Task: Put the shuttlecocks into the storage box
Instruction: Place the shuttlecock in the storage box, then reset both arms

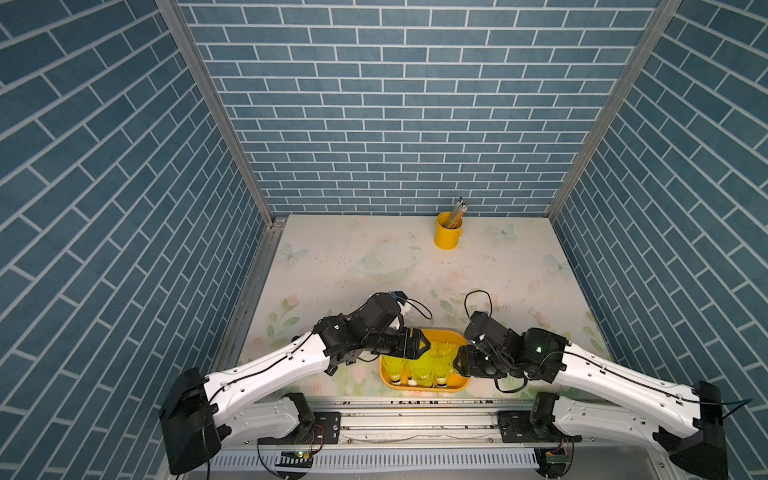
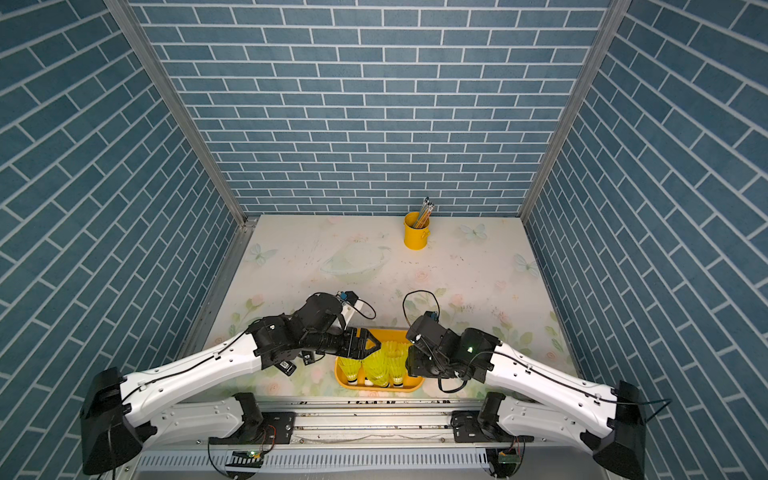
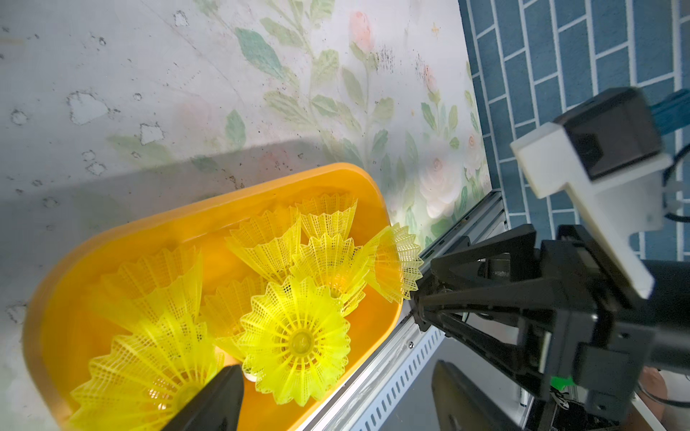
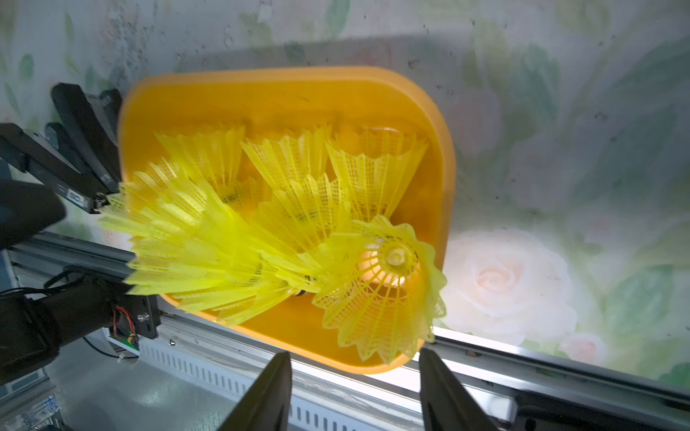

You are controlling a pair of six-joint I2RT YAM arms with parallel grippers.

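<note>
The orange-yellow storage box sits at the table's front edge between both arms. Several neon yellow shuttlecocks stand in it, skirts up. My left gripper hovers open over the box's left half, nothing between its fingers. My right gripper is at the box's right end with its jaws apart. One shuttlecock lies just beyond the right fingertips, leaning over the box's corner with its skirt towards them.
A tall yellow pencil cup stands at the back of the floral table. An aluminium rail runs right along the box's near side. Blue brick walls close in the left, right and back.
</note>
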